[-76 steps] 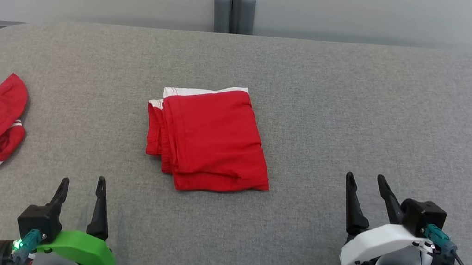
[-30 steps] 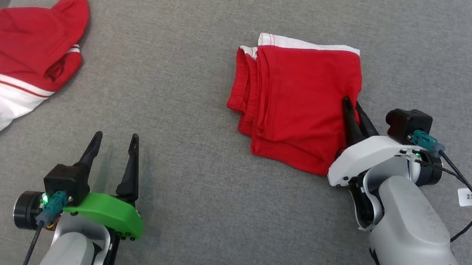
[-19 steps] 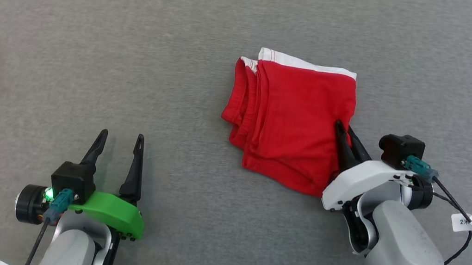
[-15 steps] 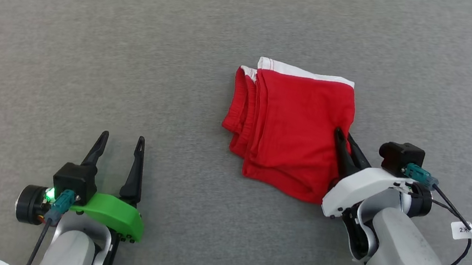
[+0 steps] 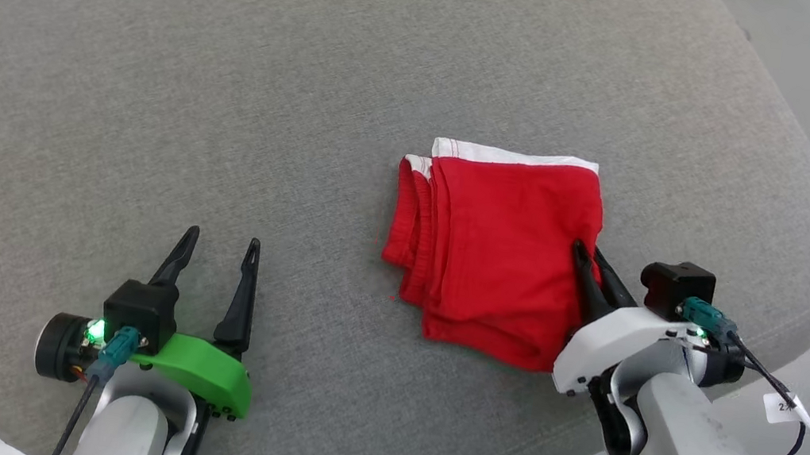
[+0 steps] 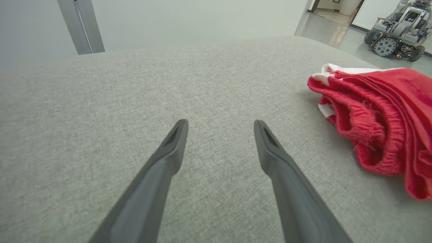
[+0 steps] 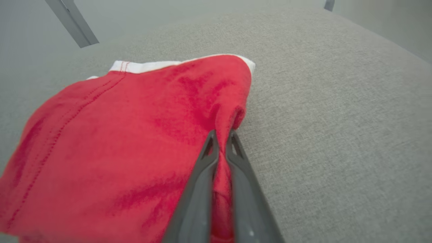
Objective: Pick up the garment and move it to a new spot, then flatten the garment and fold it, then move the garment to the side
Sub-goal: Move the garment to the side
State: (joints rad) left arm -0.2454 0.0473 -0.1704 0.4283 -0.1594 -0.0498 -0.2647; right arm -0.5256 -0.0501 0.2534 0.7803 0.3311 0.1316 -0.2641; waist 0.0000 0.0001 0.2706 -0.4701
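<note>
You are pinching a soft ridge at the right edge of the folded, squarish red garment with your right gripper fingers clamped on it, near the rounded right corner of the grey woven worktop, while your left gripper fingers are standing apart.

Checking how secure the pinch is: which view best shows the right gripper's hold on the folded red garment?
Right wrist view: the right gripper is shut on an edge ridge of the folded red garment. The head view shows this smaller, from above; the left wrist view gives its layered opposite end.
</note>
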